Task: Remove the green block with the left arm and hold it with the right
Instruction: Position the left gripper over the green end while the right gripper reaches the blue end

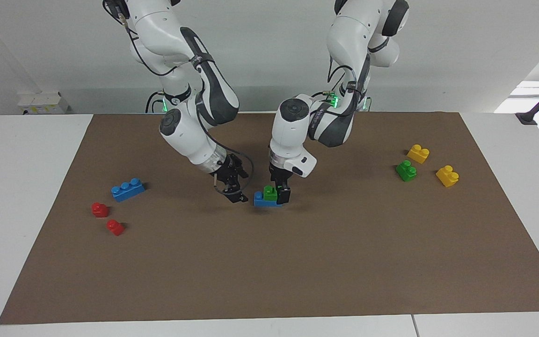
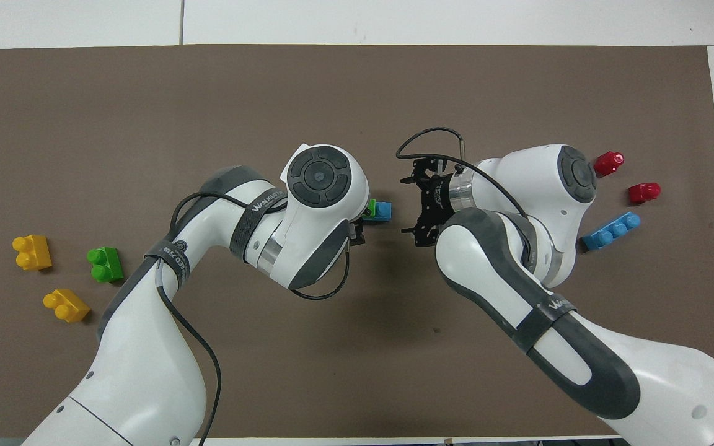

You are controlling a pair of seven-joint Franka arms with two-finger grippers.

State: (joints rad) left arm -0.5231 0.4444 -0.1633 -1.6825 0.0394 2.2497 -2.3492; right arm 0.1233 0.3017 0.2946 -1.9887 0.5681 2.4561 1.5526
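Note:
The green block (image 1: 270, 192) sits on a blue brick (image 1: 264, 201) at the middle of the brown mat; in the overhead view only a sliver of the green block (image 2: 370, 207) and the end of the blue brick (image 2: 384, 210) show past the left arm's hand. My left gripper (image 1: 279, 189) is down at the green block, straight over it. My right gripper (image 1: 233, 191) is open and empty, low over the mat beside the blue brick toward the right arm's end, a small gap away; in the overhead view the right gripper (image 2: 411, 205) points at the stack.
A second green block (image 1: 406, 171) and two yellow blocks (image 1: 418, 153) (image 1: 447, 176) lie toward the left arm's end. A blue three-stud brick (image 1: 127, 189) and two red blocks (image 1: 100, 209) (image 1: 115, 227) lie toward the right arm's end.

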